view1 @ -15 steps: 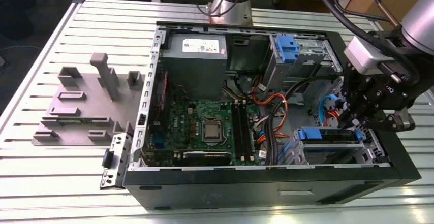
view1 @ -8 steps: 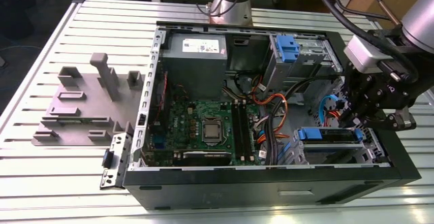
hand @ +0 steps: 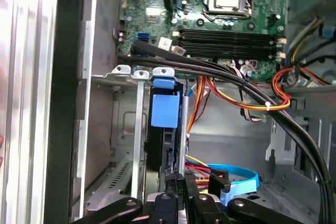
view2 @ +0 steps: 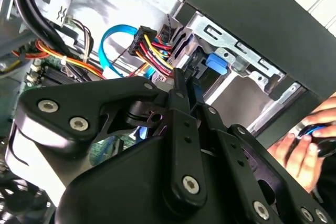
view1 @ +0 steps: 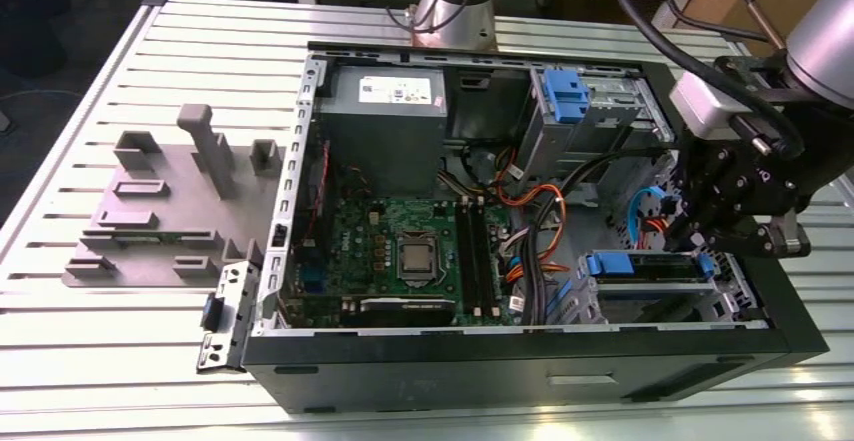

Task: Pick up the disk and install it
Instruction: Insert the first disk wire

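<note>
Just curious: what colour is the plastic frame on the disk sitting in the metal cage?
Blue, on the disk; clearest in the first wrist view.

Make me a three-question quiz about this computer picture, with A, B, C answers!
1. Where is the gripper?
A. under the table
B. inside the computer case, at the exterior view's right
C. on the floor

2. What colour is the handle of the disk?
A. blue
B. red
C. yellow

3. How is the computer case?
A. shut
B. open
C. upside down

Answers: B, it hangs between the case walls. A, the tab is plainly blue. B, the green board shows inside.
</note>
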Robot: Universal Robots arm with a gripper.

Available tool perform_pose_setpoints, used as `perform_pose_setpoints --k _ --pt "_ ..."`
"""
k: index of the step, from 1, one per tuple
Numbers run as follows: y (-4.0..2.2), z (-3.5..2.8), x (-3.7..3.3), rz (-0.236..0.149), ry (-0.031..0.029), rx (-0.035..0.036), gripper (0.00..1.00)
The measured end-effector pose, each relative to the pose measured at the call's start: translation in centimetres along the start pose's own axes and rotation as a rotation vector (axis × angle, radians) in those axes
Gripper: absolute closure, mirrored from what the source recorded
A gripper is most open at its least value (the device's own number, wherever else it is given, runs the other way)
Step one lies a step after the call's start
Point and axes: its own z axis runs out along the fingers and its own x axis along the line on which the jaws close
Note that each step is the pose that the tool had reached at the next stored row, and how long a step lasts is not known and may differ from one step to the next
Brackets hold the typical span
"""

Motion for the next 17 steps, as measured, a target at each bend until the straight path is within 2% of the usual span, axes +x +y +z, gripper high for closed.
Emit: perform_pose_setpoints --k 5,7,11,13,17 --pt "0.00 0.03 0.00 0.060 -0.0008 -0.0008 0.82" --pt "0.00 0.04 0.11 0.060 -0.0109 -0.0008 0.82" --pt "0.02 0.04 0.82 0.060 -0.0415 -0.0008 0.82" --pt "0.06 0.06 1.20 0.060 -0.0454 -0.0006 0.82" --pt "0.21 0.11 1.64 0.050 -0.0462 0.0008 0.82"
